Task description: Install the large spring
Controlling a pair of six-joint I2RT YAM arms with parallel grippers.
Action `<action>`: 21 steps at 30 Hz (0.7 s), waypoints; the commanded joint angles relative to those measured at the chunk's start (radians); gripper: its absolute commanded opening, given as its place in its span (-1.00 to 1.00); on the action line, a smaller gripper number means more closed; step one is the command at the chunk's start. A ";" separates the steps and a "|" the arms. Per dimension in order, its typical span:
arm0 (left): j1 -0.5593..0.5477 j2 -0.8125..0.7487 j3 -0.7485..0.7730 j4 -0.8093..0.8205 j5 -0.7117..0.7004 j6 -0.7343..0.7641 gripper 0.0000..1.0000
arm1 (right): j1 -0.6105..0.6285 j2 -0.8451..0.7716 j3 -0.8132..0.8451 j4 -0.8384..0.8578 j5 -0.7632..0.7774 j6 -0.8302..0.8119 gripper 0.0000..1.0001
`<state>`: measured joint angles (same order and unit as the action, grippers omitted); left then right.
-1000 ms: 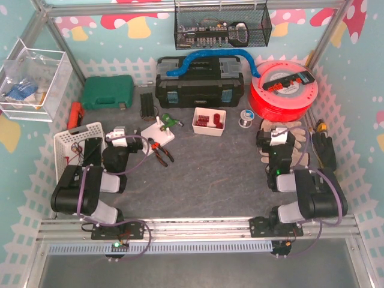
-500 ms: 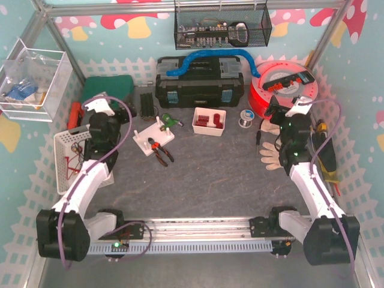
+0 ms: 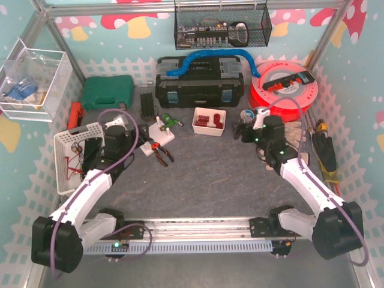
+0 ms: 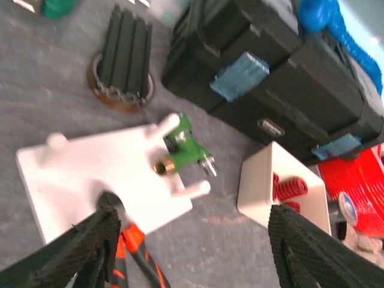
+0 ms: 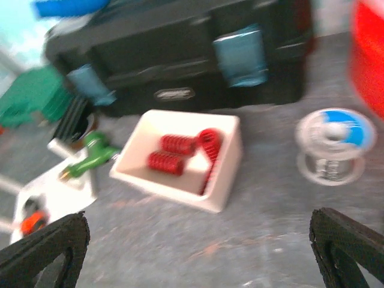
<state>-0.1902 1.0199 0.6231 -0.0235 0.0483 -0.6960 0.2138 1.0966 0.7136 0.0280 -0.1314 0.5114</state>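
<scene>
A white bin point(image 3: 209, 121) holds several red springs point(image 5: 180, 153); it also shows in the left wrist view point(image 4: 282, 192). A white plate with pegs point(image 3: 157, 133) lies left of it, with a green fitting point(image 4: 186, 141) resting on its far edge. My left gripper point(image 3: 141, 133) is open and empty, held well above the table at the plate's point(image 4: 108, 174) left edge. My right gripper point(image 3: 243, 131) is open and empty, just right of the bin point(image 5: 180, 162) and pointing at it. The right wrist view is blurred.
Orange-handled pliers point(image 3: 161, 153) lie in front of the plate. A black toolbox point(image 3: 200, 84) stands behind the bin. A solder spool point(image 5: 336, 144) and a red cable reel point(image 3: 283, 90) are at the right, work gloves point(image 3: 297, 141) under the right arm, a white basket point(image 3: 75, 153) at the left.
My left gripper swung right from above the basket to the plate. My right gripper swung left from the cable reel toward the spring bin. Both stayed open.
</scene>
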 commanded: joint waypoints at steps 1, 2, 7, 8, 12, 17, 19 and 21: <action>-0.119 0.010 0.008 -0.107 -0.152 -0.016 0.31 | 0.169 -0.003 0.004 -0.017 0.073 -0.092 0.99; -0.148 0.020 0.013 -0.121 -0.179 -0.016 0.26 | 0.203 -0.001 -0.007 -0.003 0.101 -0.102 0.99; -0.292 0.114 0.029 -0.143 -0.308 -0.025 -0.10 | 0.331 0.044 -0.046 0.075 0.219 -0.158 0.99; -0.312 0.147 0.036 -0.150 -0.323 -0.029 -0.14 | 0.351 0.055 -0.051 0.084 0.240 -0.164 0.99; -0.350 0.261 0.067 -0.190 -0.370 -0.053 -0.20 | 0.365 0.081 -0.084 0.132 0.263 -0.164 0.99; -0.356 0.330 0.058 -0.183 -0.386 -0.090 -0.25 | 0.372 0.081 -0.117 0.184 0.274 -0.160 0.99; -0.356 0.365 0.062 -0.181 -0.375 -0.091 -0.18 | 0.373 0.082 -0.126 0.195 0.279 -0.160 0.99; -0.358 0.395 0.065 -0.177 -0.363 -0.096 -0.20 | 0.374 0.086 -0.125 0.196 0.281 -0.161 0.99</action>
<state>-0.5392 1.3693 0.6621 -0.1902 -0.2985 -0.7643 0.5774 1.1786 0.5957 0.1692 0.1181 0.3656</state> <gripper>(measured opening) 0.408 0.996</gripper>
